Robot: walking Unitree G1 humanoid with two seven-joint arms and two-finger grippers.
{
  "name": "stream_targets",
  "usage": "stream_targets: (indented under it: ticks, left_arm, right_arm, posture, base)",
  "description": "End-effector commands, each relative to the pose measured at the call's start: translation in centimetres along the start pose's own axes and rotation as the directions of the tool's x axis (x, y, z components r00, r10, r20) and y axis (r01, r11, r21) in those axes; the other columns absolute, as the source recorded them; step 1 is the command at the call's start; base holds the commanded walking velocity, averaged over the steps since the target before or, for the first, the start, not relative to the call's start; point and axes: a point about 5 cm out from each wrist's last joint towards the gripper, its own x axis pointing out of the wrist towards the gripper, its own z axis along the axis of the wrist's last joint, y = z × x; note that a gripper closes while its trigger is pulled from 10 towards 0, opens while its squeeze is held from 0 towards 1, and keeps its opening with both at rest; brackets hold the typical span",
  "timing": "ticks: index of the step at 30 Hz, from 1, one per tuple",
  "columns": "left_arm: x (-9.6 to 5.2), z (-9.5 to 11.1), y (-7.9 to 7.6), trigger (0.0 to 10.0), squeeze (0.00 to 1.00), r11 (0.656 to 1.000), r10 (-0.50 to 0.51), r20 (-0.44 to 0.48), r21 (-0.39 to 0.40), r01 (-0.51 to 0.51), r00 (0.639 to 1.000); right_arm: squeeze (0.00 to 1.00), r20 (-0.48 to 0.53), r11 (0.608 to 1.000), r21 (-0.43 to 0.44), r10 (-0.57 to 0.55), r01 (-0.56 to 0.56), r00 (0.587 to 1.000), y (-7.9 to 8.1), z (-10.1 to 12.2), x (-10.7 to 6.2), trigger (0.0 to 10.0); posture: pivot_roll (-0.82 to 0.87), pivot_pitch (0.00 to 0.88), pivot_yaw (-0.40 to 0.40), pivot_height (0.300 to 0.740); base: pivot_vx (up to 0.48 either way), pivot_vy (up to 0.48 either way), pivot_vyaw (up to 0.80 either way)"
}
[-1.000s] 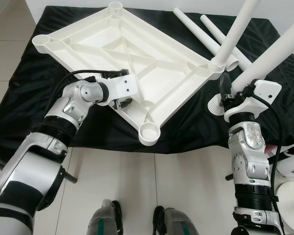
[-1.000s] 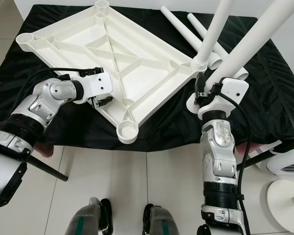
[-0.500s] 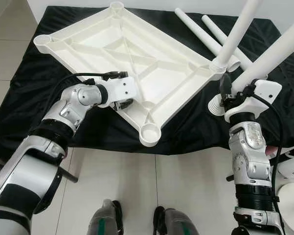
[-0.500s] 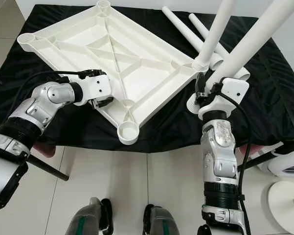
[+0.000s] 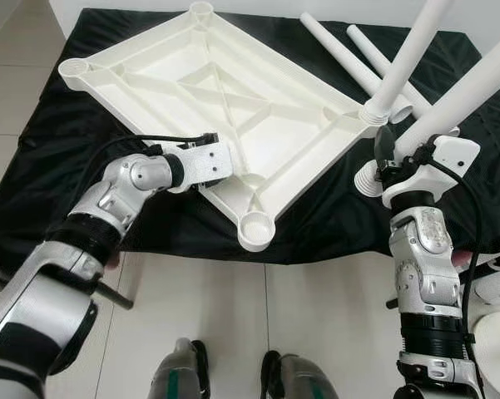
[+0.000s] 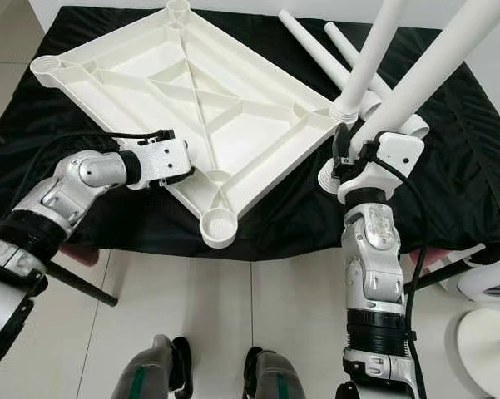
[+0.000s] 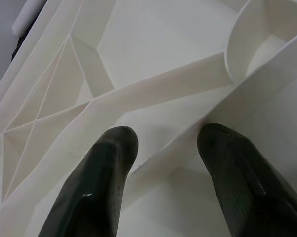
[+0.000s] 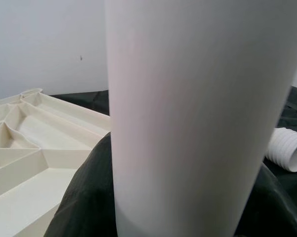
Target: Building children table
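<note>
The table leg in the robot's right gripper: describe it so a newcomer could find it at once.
Start at the upside-down white tabletop on the black cloth. At its right corner one leg stands in a socket. Just nearer the robot, the right gripper clamps another table leg, slanting, with its ribbed end free above the cloth; two spare legs lie flat behind.

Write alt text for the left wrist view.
Two black fingers of the left gripper straddle a raised rib on the underside of the white tabletop, one on each side. A curved brace wall adjoins that rib.
</note>
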Motion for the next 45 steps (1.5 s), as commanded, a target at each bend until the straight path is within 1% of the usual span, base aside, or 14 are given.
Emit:
stream_targets:
  ticks: [1, 2, 3, 4, 7, 8, 13, 16, 20, 25, 30, 34, 39, 45]
  left_arm:
    - [-0.3, -1.2, -5.4, 4.7, 0.0, 0.836, -0.548, -0.036, -0.023, 0.548, 0.836]
    - [-0.3, -1.2, -5.4, 4.7, 0.0, 0.836, -0.548, -0.036, -0.023, 0.548, 0.836]
    - [-0.3, -1.2, -5.4, 8.3, 0.0, 0.835, -0.551, -0.036, -0.018, 0.55, 0.834]
    - [-0.4, -1.2, -5.3, 10.0, 0.0, 0.832, -0.554, -0.039, -0.007, 0.555, 0.831]
    - [-0.5, -1.2, -5.1, 10.0, 0.0, 0.833, -0.553, -0.045, 0.001, 0.554, 0.832]
    - [-0.5, -1.1, -4.5, 10.0, 0.0, 0.85, -0.525, -0.055, 0.025, 0.527, 0.849]
    - [-0.3, -0.6, -3.6, 10.0, 0.0, 0.873, -0.481, -0.057, 0.055, 0.484, 0.875]
    - [-0.3, 0.2, -2.2, 10.0, 0.0, 0.901, -0.419, -0.061, 0.099, 0.423, 0.906]
    - [-0.6, 0.4, -1.3, 10.0, 0.0, 0.908, -0.397, -0.062, 0.117, 0.402, 0.916]
    - [-2.4, 1.0, 0.1, 10.0, 0.0, 0.901, -0.41, -0.04, 0.139, 0.412, 0.911]
    - [-3.1, 1.0, 2.0, 10.0, 0.0, 0.931, -0.327, -0.048, 0.154, 0.33, 0.944]
    - [-3.3, 1.1, 2.8, 10.0, 0.0, 0.941, -0.305, -0.048, 0.14, 0.309, 0.951]
    - [-3.5, 1.2, 2.9, 10.0, 0.0, 0.935, -0.322, -0.053, 0.138, 0.326, 0.945]
    - [-2.1, 1.7, 3.1, 10.0, 0.0, 0.96, -0.25, -0.033, 0.119, 0.252, 0.968]
  right_arm:
    - [0.0, 0.01, 1.0, 0.003, -0.013, 0.013, 1.0, -0.3, 0.2, -0.2, 10.0]
    - [0.0, 0.01, 1.0, 0.003, -0.013, 0.013, 1.0, -0.3, 0.2, -0.2, 10.0]
    - [0.0, 0.01, 1.0, 0.003, -0.014, 0.014, 1.0, -0.3, 0.3, -0.2, 10.0]
    - [0.0, 0.01, 1.0, 0.002, -0.016, 0.016, 1.0, -0.3, 0.3, -0.2, 10.0]
    - [0.0, 0.009, 1.0, 0.002, -0.018, 0.018, 1.0, -0.3, 0.2, -0.3, 10.0]
    - [0.0, 0.009, 1.0, 0.002, -0.02, 0.02, 1.0, -0.4, 0.2, -0.3, 10.0]
    - [0.0, 0.008, 1.0, 0.002, -0.021, 0.021, 1.0, -0.4, 0.2, -0.4, 10.0]
    - [0.0, 0.007, 1.0, 0.004, -0.021, 0.021, 1.0, -0.3, 0.2, -0.4, 10.0]
    - [0.0, 0.006, 1.0, 0.006, -0.02, 0.02, 1.0, -0.2, 0.1, -0.4, 10.0]
    - [0.0, 0.003, 1.0, 0.011, -0.017, 0.017, 1.0, -0.2, 0.0, -0.4, 10.0]
    - [0.0, 0.0, 1.0, 0.013, -0.013, 0.013, 1.0, -0.1, 0.0, -0.4, 10.0]
    - [0.0, -0.002, 1.0, 0.015, -0.011, 0.011, 1.0, -0.1, -0.1, -0.4, 10.0]
    - [0.0, -0.004, 1.0, 0.016, -0.008, 0.008, 1.0, 0.0, -0.1, -0.4, 10.0]
    - [0.0, -0.005, 1.0, 0.018, -0.01, 0.01, 1.0, 0.1, -0.1, -0.5, 10.0]
  posture:
    - [0.01, 0.172, -0.011, 0.74]
    - [0.01, 0.172, -0.011, 0.74]
    - [0.01, 0.172, -0.011, 0.74]
    - [0.01, 0.173, -0.01, 0.74]
    - [0.0, 0.174, -0.008, 0.74]
    - [0.0, 0.173, -0.007, 0.74]
    - [0.01, 0.173, -0.005, 0.74]
    - [0.01, 0.172, -0.005, 0.74]
    - [0.01, 0.172, -0.005, 0.74]
    - [0.01, 0.171, -0.01, 0.74]
    - [0.02, 0.175, -0.014, 0.74]
    - [0.02, 0.177, -0.016, 0.74]
    - [0.02, 0.179, -0.015, 0.74]
    - [0.02, 0.182, -0.012, 0.74]
  base:
    - [0.0, 0.0, 0.0]
    - [0.0, 0.0, 0.0]
    - [0.0, 0.0, 0.0]
    - [0.0, 0.0, 0.0]
    - [0.0, 0.0, 0.0]
    - [0.0, 0.0, 0.0]
    - [0.0, 0.0, 0.0]
    - [0.0, 0.0, 0.0]
    - [0.0, 0.0, 0.0]
    - [0.0, 0.0, 0.0]
    - [0.0, 0.0, 0.0]
    - [0.0, 0.0, 0.0]
    - [0.0, 0.0, 0.0]
    - [0.0, 0.0, 0.0]
